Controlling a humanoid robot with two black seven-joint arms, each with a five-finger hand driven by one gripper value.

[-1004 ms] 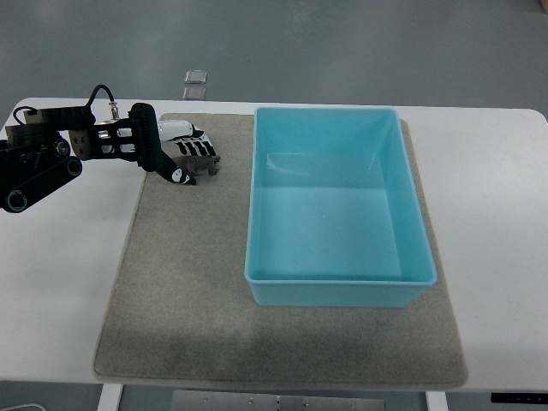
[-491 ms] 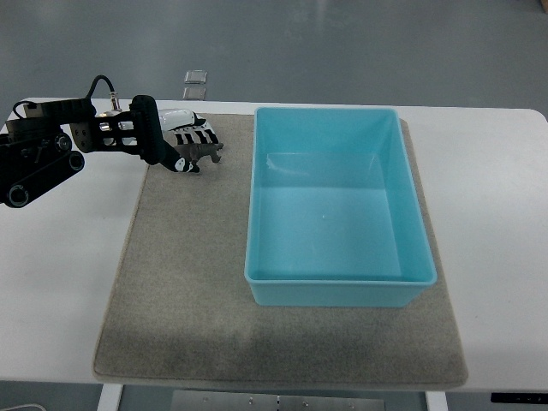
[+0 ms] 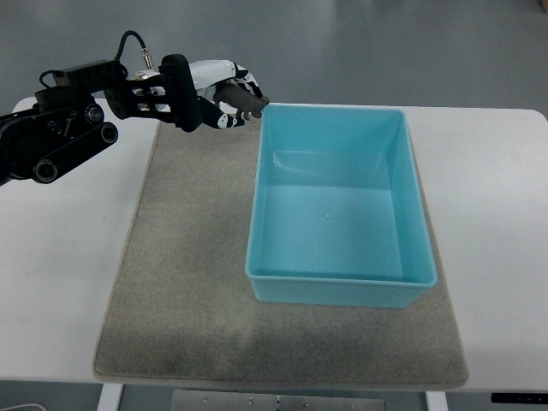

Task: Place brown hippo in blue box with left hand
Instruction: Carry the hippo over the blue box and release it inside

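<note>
The robot's black, jointed left arm (image 3: 68,141) reached in from the picture's left edge toward the 11 o'clock part of the scene, ending in the white-and-black left hand (image 3: 218,90). Its fingers (image 3: 248,86) were curled around a small brown toy hippo (image 3: 248,103), which was held in the air just beside the far left corner of the light blue rectangular plastic box (image 3: 419,257), not over its inside as far as could be told. The box stood open and upright at the centre-right, its long sides running from 12 to 6 o'clock, resting on a grey-beige felt mat (image 3: 180,300). The mat lay flat on the white surface (image 3: 60,282), covering the middle of it, with the box toward the mat's 3 o'clock side and bare mat spreading toward 7 o'clock. The hand hung above the mat's far edge, clear of the mat. The right arm did not show anywhere.
</note>
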